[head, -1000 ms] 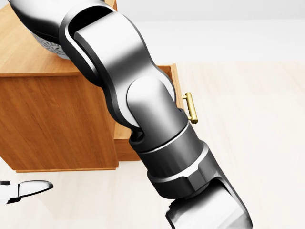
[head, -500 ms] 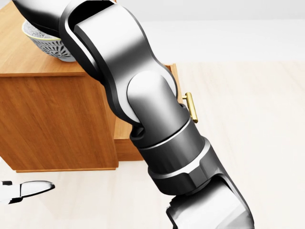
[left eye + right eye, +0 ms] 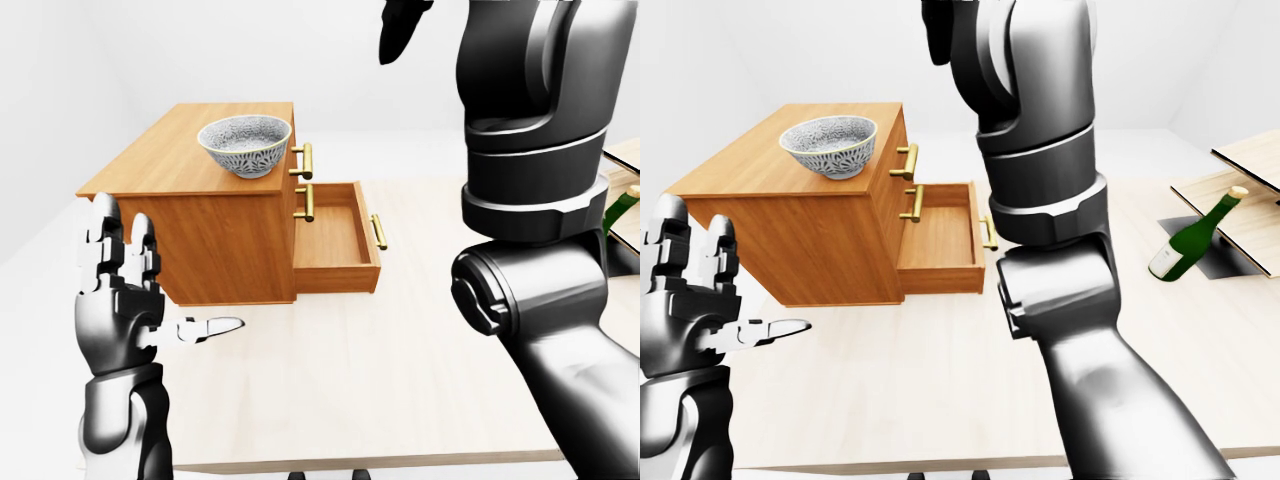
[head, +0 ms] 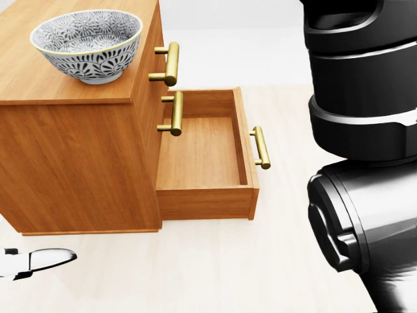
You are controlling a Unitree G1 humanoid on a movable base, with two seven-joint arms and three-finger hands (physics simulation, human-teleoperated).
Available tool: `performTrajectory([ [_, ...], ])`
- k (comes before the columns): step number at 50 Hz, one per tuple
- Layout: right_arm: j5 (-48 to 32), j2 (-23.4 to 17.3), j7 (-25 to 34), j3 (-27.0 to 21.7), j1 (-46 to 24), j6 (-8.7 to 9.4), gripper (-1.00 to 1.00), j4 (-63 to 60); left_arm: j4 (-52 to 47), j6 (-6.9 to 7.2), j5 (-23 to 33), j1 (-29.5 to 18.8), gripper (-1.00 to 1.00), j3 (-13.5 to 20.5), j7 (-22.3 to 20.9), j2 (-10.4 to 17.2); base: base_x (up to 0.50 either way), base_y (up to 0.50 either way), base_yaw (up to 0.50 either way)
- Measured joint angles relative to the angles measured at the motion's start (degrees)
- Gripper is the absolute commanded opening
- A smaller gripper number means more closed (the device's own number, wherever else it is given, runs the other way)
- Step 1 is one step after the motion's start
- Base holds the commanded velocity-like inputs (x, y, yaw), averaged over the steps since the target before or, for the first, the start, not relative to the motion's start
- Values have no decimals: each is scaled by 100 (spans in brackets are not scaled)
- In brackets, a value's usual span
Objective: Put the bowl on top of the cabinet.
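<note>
Right arm has lifted off the bowl (image 4: 86, 44), left sitting on cabinet (image 4: 78, 163) top near its right edge; right hand (image 3: 402, 28) closure unclear, left hand (image 3: 120, 300) spread, empty; arm dropping back could knock it off.

We record one pale table (image 3: 400, 380), bearing a wooden cabinet (image 4: 78, 163) with its drawer (image 4: 202, 153) open, and a tilted green bottle (image 3: 1180, 245).

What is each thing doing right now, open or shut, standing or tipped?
cabinet: bottom drawer pulled open and empty, upper two shut.
bowl: upright, empty, resting on the cabinet top.
bottle: tilted.
left hand: open, fingers spread, holding nothing.
right hand: raised high, mostly out of view.
</note>
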Motion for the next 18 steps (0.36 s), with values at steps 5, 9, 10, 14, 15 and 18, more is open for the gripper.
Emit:
performTrajectory([
  [5,96,-487,0,-189,391,0,100,-642,15,0,15,4,100,-21,-5,-7,0,0,0],
  [9,109,-777,0,-346,984,0,100,-1384,56,0,28,23,100,-36,-21,-20,0,0,0],
  [10,107,-838,0,-385,1149,0,100,-1579,74,0,33,31,100,-43,-27,-25,0,0,0],
  [14,85,-1024,0,-537,1866,0,100,-2407,121,0,56,65,100,-75,-42,-43,0,0,0],
  [15,75,-1053,0,-573,2062,0,100,-2618,129,0,59,73,100,-82,-46,-47,0,0,0],
  [18,50,-1109,0,-663,2650,0,100,-3204,149,0,69,94,100,-99,-55,-56,0,0,0],
])
